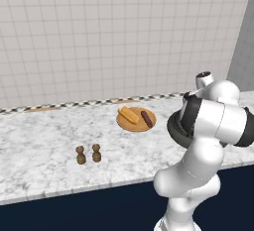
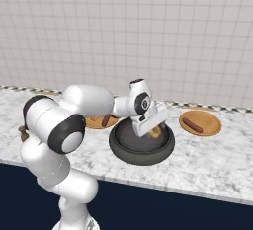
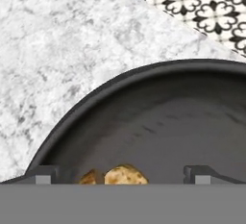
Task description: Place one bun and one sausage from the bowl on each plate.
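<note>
Item: bun, one, golden-brown, lying inside the bowl on the counter, toward the bowl's back right side.
End effector: fingers spread wide, empty, poised over the bun inside the bowl's rim, one tip on either side of it.
Plates: far plate holds a sausage only; near plate already carries a bun and a sausage.
Risks: the bun sits close to the bowl's wall, so a descending finger may strike the rim and shove the bowl; an off-centre closure may pinch only an end, letting the bun twist free during the carry.
View notes: the right base view shows bowl, hand and far plate together. The left base view adds the two shakers, with the arm covering most of the bowl. The hand view gives finger alignment around the bun.
</note>
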### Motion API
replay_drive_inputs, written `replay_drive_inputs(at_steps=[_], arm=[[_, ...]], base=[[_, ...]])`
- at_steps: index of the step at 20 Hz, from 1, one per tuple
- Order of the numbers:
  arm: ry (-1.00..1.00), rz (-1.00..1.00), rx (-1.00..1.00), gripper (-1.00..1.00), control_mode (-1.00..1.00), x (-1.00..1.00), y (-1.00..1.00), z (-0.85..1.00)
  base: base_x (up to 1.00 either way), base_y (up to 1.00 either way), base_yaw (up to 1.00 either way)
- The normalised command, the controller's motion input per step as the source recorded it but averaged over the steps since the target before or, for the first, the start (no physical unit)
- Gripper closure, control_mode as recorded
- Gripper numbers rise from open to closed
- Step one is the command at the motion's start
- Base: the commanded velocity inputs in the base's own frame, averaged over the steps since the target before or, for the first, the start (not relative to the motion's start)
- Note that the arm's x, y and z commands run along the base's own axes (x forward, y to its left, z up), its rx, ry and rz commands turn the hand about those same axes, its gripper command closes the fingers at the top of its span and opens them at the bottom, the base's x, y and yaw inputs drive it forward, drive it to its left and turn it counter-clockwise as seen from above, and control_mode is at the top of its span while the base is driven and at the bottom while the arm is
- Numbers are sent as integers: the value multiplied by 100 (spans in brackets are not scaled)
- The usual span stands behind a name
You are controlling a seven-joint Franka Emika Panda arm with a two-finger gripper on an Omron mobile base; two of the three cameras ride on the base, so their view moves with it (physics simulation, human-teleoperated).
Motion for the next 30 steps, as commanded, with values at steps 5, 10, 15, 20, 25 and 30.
replay_drive_inputs(at_steps=[5,10,15,20,25,30], arm=[[-6,0,-6,-100,-100,-7,42,-17],[-9,-1,-4,-100,-100,26,12,-22],[-3,-2,-5,100,-100,15,17,-46],[0,0,0,100,-100,2,2,-12],[-21,-19,11,100,-100,-2,-25,39],[-41,-48,13,100,-100,8,-51,61]], base=[[0,0,0],[0,0,0],[0,0,0],[0,0,0],[0,0,0],[0,0,0]])
